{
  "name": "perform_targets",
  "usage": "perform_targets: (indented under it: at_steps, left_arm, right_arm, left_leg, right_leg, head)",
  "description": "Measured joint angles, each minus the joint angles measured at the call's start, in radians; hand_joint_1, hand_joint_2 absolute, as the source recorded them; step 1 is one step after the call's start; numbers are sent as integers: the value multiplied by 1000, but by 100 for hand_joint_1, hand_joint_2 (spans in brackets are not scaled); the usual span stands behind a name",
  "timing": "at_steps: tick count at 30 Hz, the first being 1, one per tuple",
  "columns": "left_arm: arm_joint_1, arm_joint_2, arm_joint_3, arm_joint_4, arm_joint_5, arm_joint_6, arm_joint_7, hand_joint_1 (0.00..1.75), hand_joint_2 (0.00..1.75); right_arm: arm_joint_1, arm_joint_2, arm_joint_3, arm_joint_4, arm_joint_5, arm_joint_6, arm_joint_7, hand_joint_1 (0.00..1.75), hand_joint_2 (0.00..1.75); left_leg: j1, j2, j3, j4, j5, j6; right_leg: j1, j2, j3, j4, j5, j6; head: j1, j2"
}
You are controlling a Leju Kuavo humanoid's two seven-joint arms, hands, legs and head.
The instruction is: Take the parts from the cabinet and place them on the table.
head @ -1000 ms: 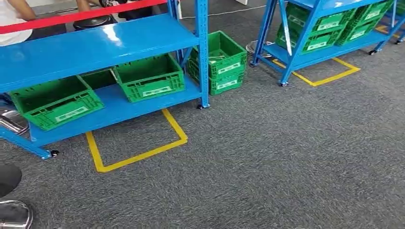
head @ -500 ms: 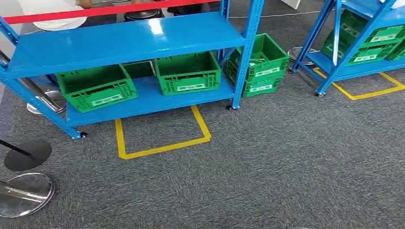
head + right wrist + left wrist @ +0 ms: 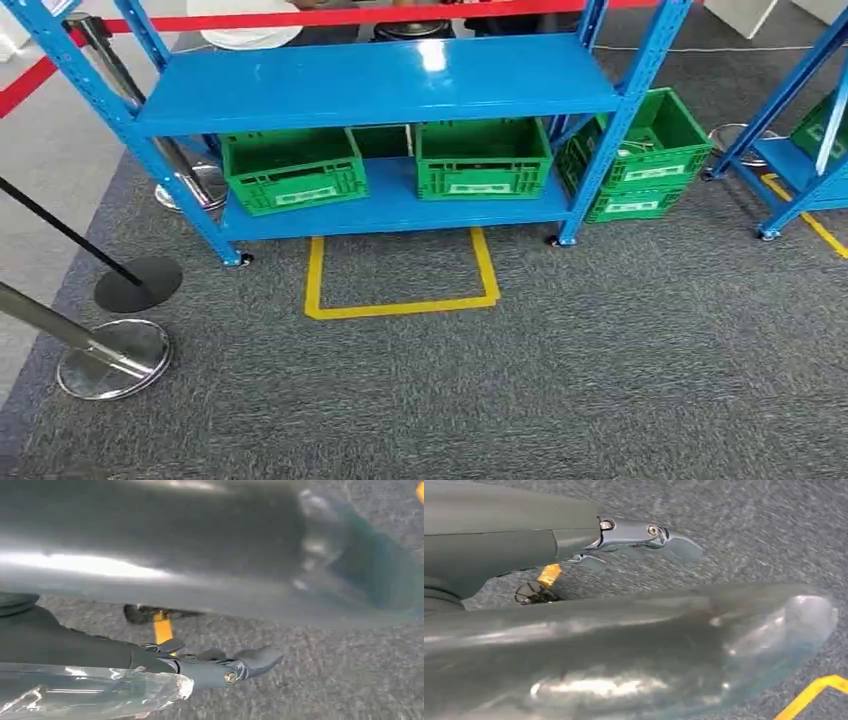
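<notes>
A blue shelf rack [image 3: 380, 85] stands ahead of me on grey carpet. On its lower shelf [image 3: 390, 212] sit two green crates, one at the left [image 3: 292, 168] and one at the right [image 3: 482, 157]; what they hold is hidden. Right of the rack, two more green crates [image 3: 640, 150] are stacked on the floor, the top one with something pale inside. My left hand [image 3: 634, 535] hangs over the carpet with its fingers stretched out and nothing in it. My right hand [image 3: 225, 667] hangs the same way, fingers straight, holding nothing.
A yellow tape rectangle [image 3: 400, 305] marks the floor before the rack. Two stanchion bases [image 3: 112, 358] [image 3: 138, 283] stand at the left, and a red belt [image 3: 330, 18] runs behind the rack. A second blue rack [image 3: 800, 150] is at the right. A person in white [image 3: 245, 35] is behind.
The camera has turned: the whole scene has slid to the right, bringing the rack to the middle and the stanchions into sight. Nothing on the shelves has moved.
</notes>
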Motion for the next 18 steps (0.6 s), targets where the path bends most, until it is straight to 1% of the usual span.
perform_targets:
  at_steps: [1,2,3,4,5,6,7,8,9,10,11,12,13,14,15,16,17,18]
  left_arm:
    - [3,1,0,0,0,0,0,0,0]
    - [5,4,0,0,0,0,0,0,0]
    - [4,2,0,0,0,0,0,0,0]
    - [-1,2,0,0,0,0,0,0,0]
    - [-4,2,0,0,0,0,0,0,0]
    - [-4,0,0,0,0,0,0,0,0]
    - [-4,0,0,0,0,0,0,0,0]
    - [-2,0,0,0,0,0,0,0,0]
    - [0,0,0,0,0,0,0,0,0]
    - [0,0,0,0,0,0,0,0,0]
    - [-1,0,0,0,0,0,0,0,0]
    - [-3,0,0,0,0,0,0,0,0]
    - [-9,0,0,0,0,0,0,0,0]
    - [-9,0,0,0,0,0,0,0,0]
    - [-7,0,0,0,0,0,0,0,0]
    - [-3,0,0,0,0,0,-1,0,0]
    - [-2,0,0,0,0,0,-1,0,0]
    - [-2,0,0,0,0,0,-1,0,0]
  right_arm:
    - [-1,0,0,0,-1,0,0,0,0]
    - [-2,1,0,0,-1,0,0,0,0]
    - [-2,1,0,0,-1,0,0,0,0]
    - [0,1,0,0,-1,0,0,0,0]
    - [2,2,0,0,-1,0,0,0,0]
    - [5,2,0,0,-1,0,0,0,0]
    - [5,1,0,0,-1,0,0,0,0]
    - [5,1,0,0,-1,0,0,0,0]
    - [3,1,0,0,-1,0,0,0,0]
    - [2,2,0,0,-1,0,0,0,0]
    - [0,2,0,0,-1,0,0,0,0]
    - [0,2,0,0,-1,0,0,0,0]
    - [0,2,0,0,-1,0,0,0,0]
    - [0,2,0,0,-1,0,0,0,0]
    - [-2,2,0,0,-1,0,0,0,0]
    - [-4,2,0,0,-1,0,0,0,0]
    - [-6,2,0,0,-1,0,0,0,0]
    - [-6,2,0,0,-1,0,-1,0,0]
  left_leg:
    - [1,-10,-2,0,4,-6]
    - [0,2,-5,5,-3,-7]
    - [-7,60,-20,38,-29,-12]
    - [-7,96,-58,113,-71,-17]
    - [-6,113,-101,201,-112,-20]
    - [-6,119,-137,276,-140,-21]
    - [-6,121,-159,319,-146,-22]
    - [-6,121,-153,312,-130,-20]
    - [-6,122,-127,263,-95,-17]
    - [-8,128,-86,187,-54,-11]
    - [-12,150,-37,101,-19,-4]
    - [-20,206,4,34,-7,6]
    - [-25,206,11,3,-18,10]
    - [-24,197,7,7,-15,14]
    - [-26,185,4,7,-16,18]
    - [-25,173,4,4,-15,22]
    - [-15,161,12,-5,-8,30]
    - [-12,154,13,-7,-8,33]
  right_leg:
    - [-3,-12,0,-2,5,-8]
    - [-7,-27,2,-7,8,-13]
    - [-6,-36,3,-9,10,-19]
    - [-3,-52,2,-8,10,-23]
    - [0,-70,1,-8,8,-25]
    - [2,-86,1,-8,7,-27]
    - [3,-101,1,-8,6,-29]
    - [4,-113,2,-8,5,-29]
    - [5,-125,3,-8,4,-29]
    - [6,-135,5,-8,3,-28]
    - [6,-144,9,-8,1,-26]
    - [10,-152,11,-8,-2,-22]
    - [18,-161,9,-2,-9,-14]
    - [19,-173,11,-7,-8,-11]
    - [19,-184,17,-11,-8,-8]
    - [19,-195,22,-16,-8,-4]
    - [16,-179,20,-13,-15,6]
    - [15,-124,13,10,-33,12]
  head:
    - [1,0]
    - [2,0]
    - [-11,0]
    - [-15,0]
    - [-16,0]
    - [-15,0]
    - [-15,0]
    - [-15,0]
    - [-15,0]
    - [-15,0]
    - [-15,0]
    - [-16,0]
    - [-18,0]
    - [-13,0]
    - [-15,0]
    - [-14,0]
    - [-15,0]
    - [-9,0]
